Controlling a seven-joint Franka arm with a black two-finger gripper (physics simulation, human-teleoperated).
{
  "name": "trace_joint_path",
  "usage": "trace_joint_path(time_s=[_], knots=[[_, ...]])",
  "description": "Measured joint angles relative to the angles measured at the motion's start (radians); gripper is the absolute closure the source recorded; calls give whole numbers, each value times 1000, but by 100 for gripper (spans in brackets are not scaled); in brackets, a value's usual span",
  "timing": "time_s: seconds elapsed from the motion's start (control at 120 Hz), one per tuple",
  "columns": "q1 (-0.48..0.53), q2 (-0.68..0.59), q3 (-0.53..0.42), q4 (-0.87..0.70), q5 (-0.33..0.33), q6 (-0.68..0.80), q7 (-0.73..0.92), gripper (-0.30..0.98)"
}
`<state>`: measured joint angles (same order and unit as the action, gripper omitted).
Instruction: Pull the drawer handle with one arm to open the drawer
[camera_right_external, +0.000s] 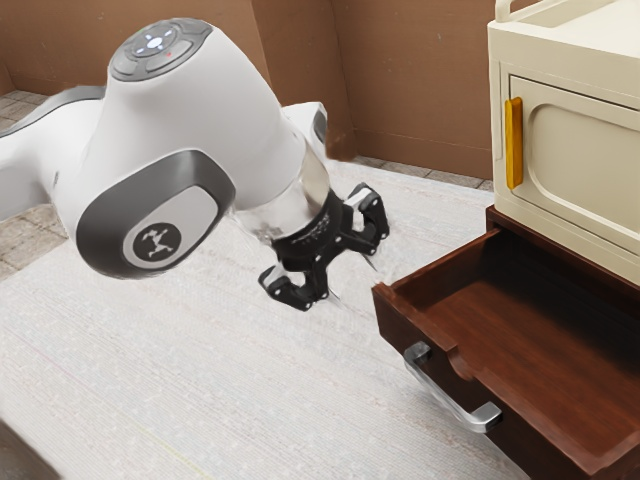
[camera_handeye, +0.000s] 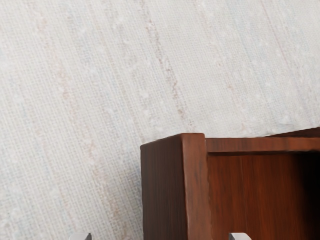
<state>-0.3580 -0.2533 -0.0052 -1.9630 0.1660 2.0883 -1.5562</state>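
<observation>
Plainly open drawer (camera_right_external: 400, 329), pale streaked tabletop (camera_right_external: 150, 370), brown walls (camera_right_external: 420, 90), tiled floor (camera_right_external: 22, 240).

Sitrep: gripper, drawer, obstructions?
Gripper open, off the metal bar handle. Wooden drawer pulled out below cream cabinet. No obstruction seen.

Table (camera_right_external: 200, 370): off-white, woven-looking top, faint reddish and bluish streaks; far edge meets tiled floor. Cabinet (camera_right_external: 570, 160), cream over dark brown, at the exterior view's right, above the table; its foot hidden.
</observation>
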Motion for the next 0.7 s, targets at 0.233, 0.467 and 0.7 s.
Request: trace_joint_path(time_s=[0.233,0.467,0.7], knots=[[379,4,50,337,-66,-429,-17,14],[430,-4,63,283,-66,-587,-29,5],[432,-1,64,265,-126,-673,-32,2]])
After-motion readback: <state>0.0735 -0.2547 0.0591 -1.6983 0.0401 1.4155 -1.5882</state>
